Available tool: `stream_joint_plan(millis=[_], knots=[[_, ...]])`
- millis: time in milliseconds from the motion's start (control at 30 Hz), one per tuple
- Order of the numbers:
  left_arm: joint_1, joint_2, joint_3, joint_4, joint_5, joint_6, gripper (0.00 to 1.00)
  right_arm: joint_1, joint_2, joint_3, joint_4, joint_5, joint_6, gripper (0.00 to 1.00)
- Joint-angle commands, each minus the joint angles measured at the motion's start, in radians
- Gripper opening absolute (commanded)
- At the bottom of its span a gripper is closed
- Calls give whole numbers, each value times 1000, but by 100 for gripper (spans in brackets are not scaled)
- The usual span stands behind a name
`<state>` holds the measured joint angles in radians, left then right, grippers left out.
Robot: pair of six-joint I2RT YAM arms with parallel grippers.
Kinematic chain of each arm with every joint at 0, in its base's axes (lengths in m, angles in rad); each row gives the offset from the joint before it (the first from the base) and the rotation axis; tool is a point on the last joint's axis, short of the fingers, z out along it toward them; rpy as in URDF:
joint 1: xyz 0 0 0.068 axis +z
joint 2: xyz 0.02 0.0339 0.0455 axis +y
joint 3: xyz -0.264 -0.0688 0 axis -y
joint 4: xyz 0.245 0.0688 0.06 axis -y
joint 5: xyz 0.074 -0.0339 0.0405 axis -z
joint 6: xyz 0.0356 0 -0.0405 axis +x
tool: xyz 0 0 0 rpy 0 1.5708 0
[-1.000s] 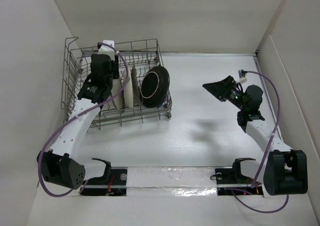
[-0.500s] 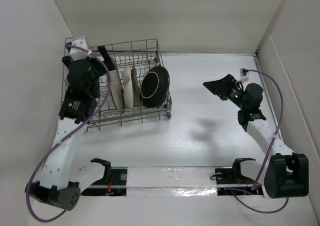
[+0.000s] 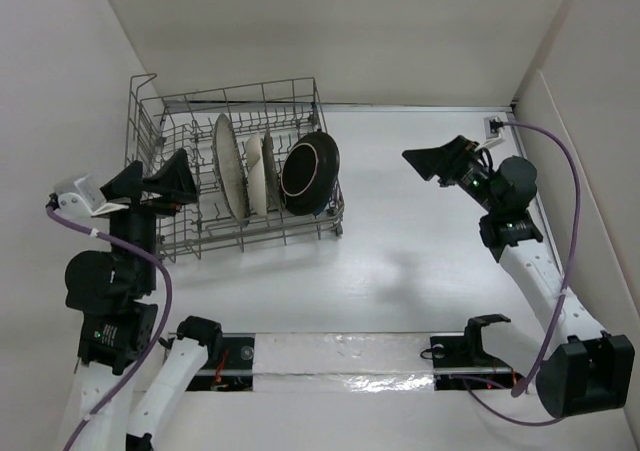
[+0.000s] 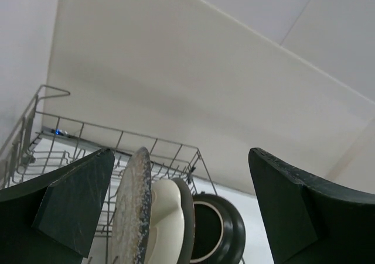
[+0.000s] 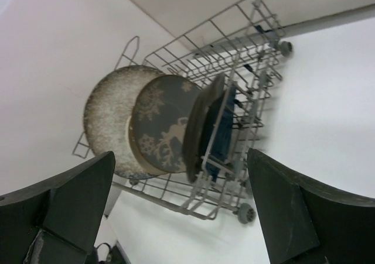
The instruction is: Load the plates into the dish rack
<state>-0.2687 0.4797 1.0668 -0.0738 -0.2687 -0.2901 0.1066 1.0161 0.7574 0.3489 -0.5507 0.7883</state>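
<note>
- Grey wire dish rack [image 3: 250,91] sits just beside your left claw [image 3: 150,178], on its right. It is well apart from your right claw [image 3: 432,163], off to that claw's left.
- Both claws are spread wide, with nothing in either.
- Ahead of the left claw, standing on edge in the rack: speckled beige plate [image 4: 130,211], cream plate [image 4: 167,217], grey bird-pattern plate [image 5: 161,126], dark brown-rimmed plate [image 5: 201,123], teal-blue plate [image 5: 222,138].
- No plate shows on the table [image 3: 400,271].
- Judgement: loading looks complete. Your next move calls for drawing both arms clear without nudging the rack.
</note>
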Motion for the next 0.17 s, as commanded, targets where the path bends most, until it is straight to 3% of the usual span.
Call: stream_joint_plan(millis=[0, 133], knots=[[-3, -1, -50, 42, 83, -12, 99, 66, -45, 86, -20, 61, -38, 100], [-3, -1, -88, 66, 115, -11, 99, 113, -36, 121, -79, 130, -80, 100]])
